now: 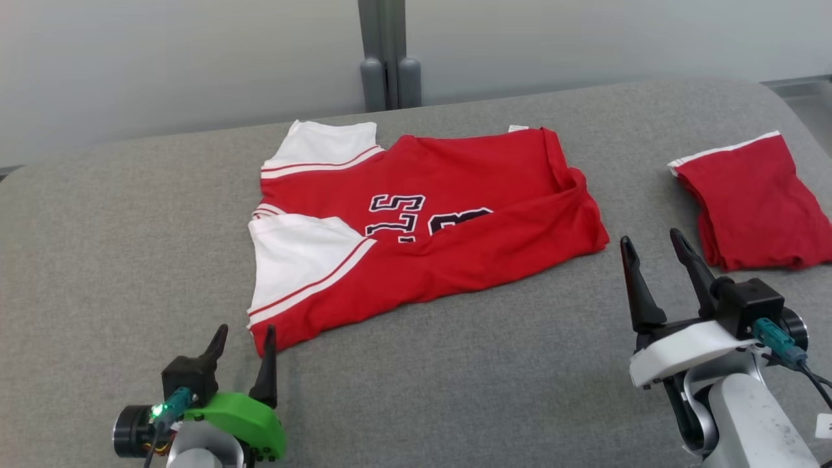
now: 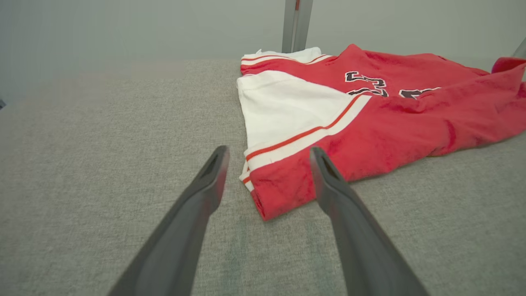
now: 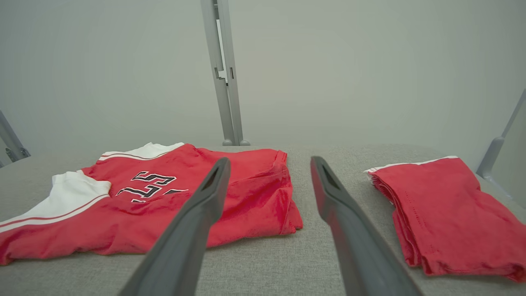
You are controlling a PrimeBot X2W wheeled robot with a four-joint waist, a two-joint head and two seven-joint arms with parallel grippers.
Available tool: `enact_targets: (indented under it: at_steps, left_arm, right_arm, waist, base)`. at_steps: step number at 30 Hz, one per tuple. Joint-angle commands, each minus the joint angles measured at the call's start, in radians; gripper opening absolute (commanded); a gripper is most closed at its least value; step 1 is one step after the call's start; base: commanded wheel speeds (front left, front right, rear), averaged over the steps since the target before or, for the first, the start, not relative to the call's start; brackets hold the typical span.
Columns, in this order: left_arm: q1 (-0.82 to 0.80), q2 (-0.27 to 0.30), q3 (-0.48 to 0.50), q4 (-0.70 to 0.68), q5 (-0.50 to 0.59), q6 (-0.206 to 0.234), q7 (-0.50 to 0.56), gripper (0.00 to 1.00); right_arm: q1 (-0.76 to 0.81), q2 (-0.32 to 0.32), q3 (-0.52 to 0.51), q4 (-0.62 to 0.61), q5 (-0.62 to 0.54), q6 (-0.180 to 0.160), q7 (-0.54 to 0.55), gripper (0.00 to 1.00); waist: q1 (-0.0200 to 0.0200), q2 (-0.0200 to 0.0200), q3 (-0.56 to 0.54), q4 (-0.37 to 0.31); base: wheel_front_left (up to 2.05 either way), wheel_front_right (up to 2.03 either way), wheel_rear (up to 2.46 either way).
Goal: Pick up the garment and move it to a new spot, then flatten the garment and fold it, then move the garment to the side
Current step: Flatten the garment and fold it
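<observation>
Two grippers, fingers spread, empty: left gripper [image 1: 247,331] at a near corner of the garment [image 1: 455,260], right gripper [image 1: 651,237] beside it. Garment half-folded on the surface [image 1: 97,260]; folding step, next likely needs corner pinches.

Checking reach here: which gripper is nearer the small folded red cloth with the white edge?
Right. The right gripper, open, is just left of the folded red cloth; the left gripper, open, is far across the grey padded surface, at a near corner of the red-and-white jersey.

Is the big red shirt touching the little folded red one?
Apart. The head view shows bare grey surface between the shirt and the folded garment.
</observation>
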Motion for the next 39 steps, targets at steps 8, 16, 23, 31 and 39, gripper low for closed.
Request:
enact_targets:
  at_steps: [8, 16, 23, 31, 39]
  left_arm:
    - [-0.15, 0.012, 0.023, 0.256, -0.009, 0.056, 0.044, 1.0]
    - [-0.219, 0.015, -0.013, 0.368, 0.0, 0.031, 0.021, 0.0]
    - [-0.255, 0.012, -0.04, 0.313, 0.017, 0.02, -0.002, 0.0]
    - [-0.239, 0.0, -0.091, 0.122, 0.046, 0.007, -0.001, 0.0]
    - [-0.269, -0.01, -0.171, 0.104, 0.052, -0.007, -0.001, 0.0]
  right_arm:
    - [-0.034, -0.013, 0.023, -0.014, 0.004, 0.0, -0.003, 1.0]
    - [-0.043, -0.022, 0.021, -0.001, 0.0, 0.0, -0.003, 1.0]
    - [-0.099, -0.024, -0.016, 0.084, -0.039, 0.0, 0.061, 1.0]
    - [-0.235, -0.03, -0.059, 0.288, -0.085, 0.0, 0.177, 1.0]
    - [-0.378, -0.047, -0.134, 0.552, -0.122, 0.0, 0.249, 1.0]
  waist:
    - [0.0, 0.0, 0.065, -0.059]
    - [0.0, 0.0, 0.08, -0.059]
    - [0.0, 0.0, 0.09, -0.003]
    - [0.0, 0.0, 0.137, 0.087]
    - [0.0, 0.0, 0.162, 0.161]
  base:
    - [0.0, 0.0, 0.0]
    - [0.0, 0.0, 0.0]
    - [0.0, 0.0, 0.0]
    - [0.0, 0.0, 0.0]
    - [0.0, 0.0, 0.0]
